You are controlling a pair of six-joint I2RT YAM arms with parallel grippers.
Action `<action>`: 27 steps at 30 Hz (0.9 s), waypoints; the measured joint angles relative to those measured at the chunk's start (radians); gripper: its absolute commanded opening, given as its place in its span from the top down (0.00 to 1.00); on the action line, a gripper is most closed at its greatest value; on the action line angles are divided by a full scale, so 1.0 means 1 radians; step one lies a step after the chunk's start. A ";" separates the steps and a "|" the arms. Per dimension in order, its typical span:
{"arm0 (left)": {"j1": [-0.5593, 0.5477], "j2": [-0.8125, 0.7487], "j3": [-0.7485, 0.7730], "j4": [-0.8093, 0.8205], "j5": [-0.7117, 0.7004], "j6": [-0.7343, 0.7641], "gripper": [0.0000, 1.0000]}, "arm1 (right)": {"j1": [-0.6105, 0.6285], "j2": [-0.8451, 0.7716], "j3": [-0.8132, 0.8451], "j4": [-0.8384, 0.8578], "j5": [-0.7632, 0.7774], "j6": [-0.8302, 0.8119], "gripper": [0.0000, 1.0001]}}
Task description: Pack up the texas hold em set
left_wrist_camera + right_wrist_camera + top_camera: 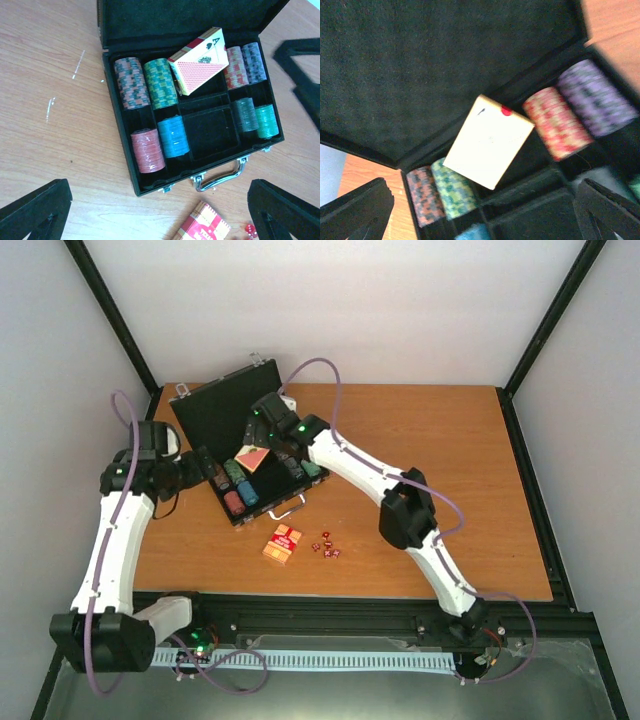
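The black briefcase (215, 415) lies open on the table, lid up; the left wrist view shows its rim (120, 150) and silver handle (220, 177). Several multicoloured chip stacks (160, 82) fill its slots. One red card box (199, 61) lies tilted across the middle slots, and shows pale in the right wrist view (487, 141). My right gripper (278, 445) hovers open over it (482, 205), holding nothing. A second card box (283, 544) and small dark-red dice (326, 546) lie on the table in front of the case. My left gripper (205, 475) is open and empty at the case's left end (160, 210).
The wooden table (450, 460) is framed by black posts and white walls. The raised lid (445, 65) stands close behind my right gripper. The right arm's elbow (405, 508) is right of the dice. The second card box (202, 226) lies well away from my left fingers.
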 measured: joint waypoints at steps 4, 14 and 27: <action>0.000 0.084 0.024 0.021 0.044 0.016 0.06 | -0.026 -0.118 -0.090 -0.042 0.048 -0.108 0.00; -0.029 0.375 0.128 0.085 0.137 0.116 0.18 | -0.240 -0.292 -0.340 -0.079 0.088 -0.336 0.00; -0.197 0.764 0.432 0.267 -0.113 0.328 0.17 | -0.428 -0.478 -0.678 0.010 0.023 -0.447 0.00</action>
